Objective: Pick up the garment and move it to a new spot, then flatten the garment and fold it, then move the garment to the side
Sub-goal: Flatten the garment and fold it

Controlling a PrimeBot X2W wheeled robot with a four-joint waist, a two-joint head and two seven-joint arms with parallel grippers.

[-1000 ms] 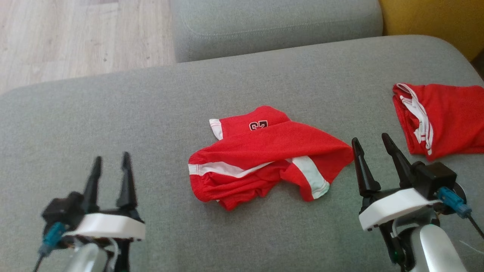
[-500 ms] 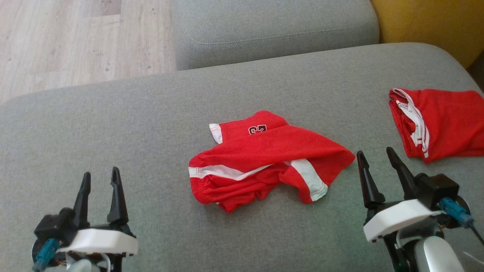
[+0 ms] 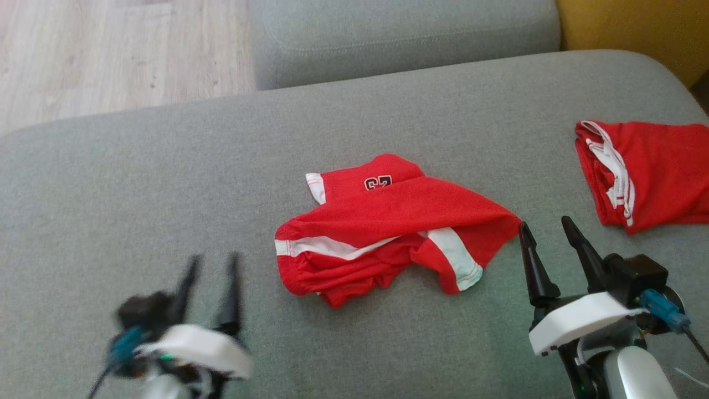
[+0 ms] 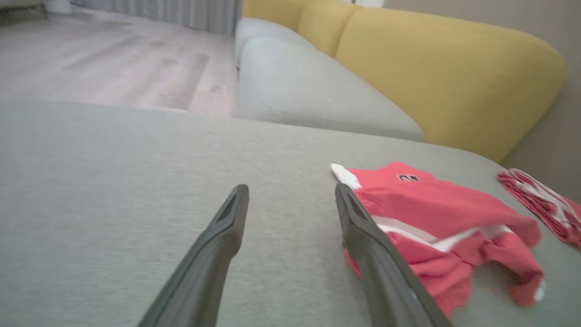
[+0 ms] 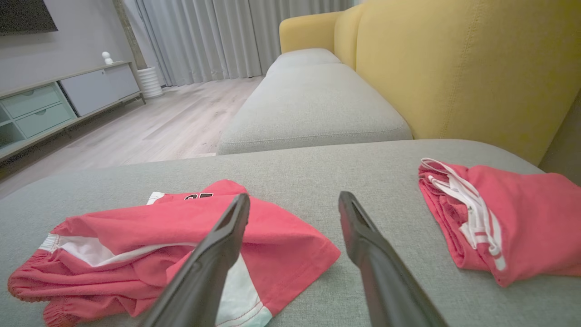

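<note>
Garment [image 3: 388, 219], red, black number [image 3: 378, 183] partly hidden

Number print [image 3: 378, 183] on crumpled red shorts [image 3: 399, 219]: black digits, white outline, upside down in head view. Probably 23. Fold covers part, reading uncertain.

Garment [image 3: 388, 221]: showing matt red knit cloth, with smoother white bands. Seat cushion [image 3: 166, 166]: showing coarse grey weave, matt. Floor [image 3: 111, 50]: reading as pale wood, faintly sheened. Right gripper [image 3: 544, 223] fingers [image 5: 381, 268]: looking like dark matt plastic.
</note>
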